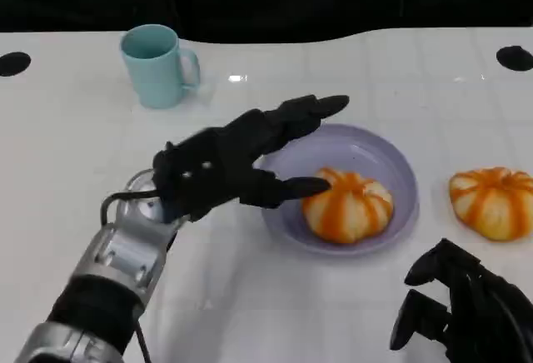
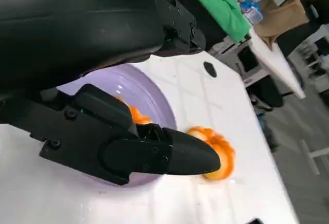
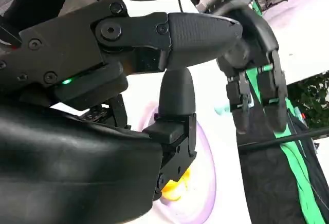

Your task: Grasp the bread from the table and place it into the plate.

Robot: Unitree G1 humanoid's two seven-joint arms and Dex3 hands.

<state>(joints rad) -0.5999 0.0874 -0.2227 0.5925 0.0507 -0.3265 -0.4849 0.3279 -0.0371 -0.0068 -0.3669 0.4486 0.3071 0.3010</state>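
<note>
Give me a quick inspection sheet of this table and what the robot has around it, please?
Surface: white table, dark spots near its far corners.
Job's things: one orange-striped bread lies in the lavender plate; a second bread sits on the table to the right of the plate.
Clutter: teal mug, upright, far left.
Hands: left hand open, hovering at the plate's left rim; right hand low near the table's front edge, holding nothing.
Cables: black cable looped at the left wrist.
Surroundings: green cloth, desks beyond.

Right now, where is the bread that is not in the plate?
In the head view, the second bread lies on the white table at the right edge, just right of the purple plate and beyond the right hand.
</note>
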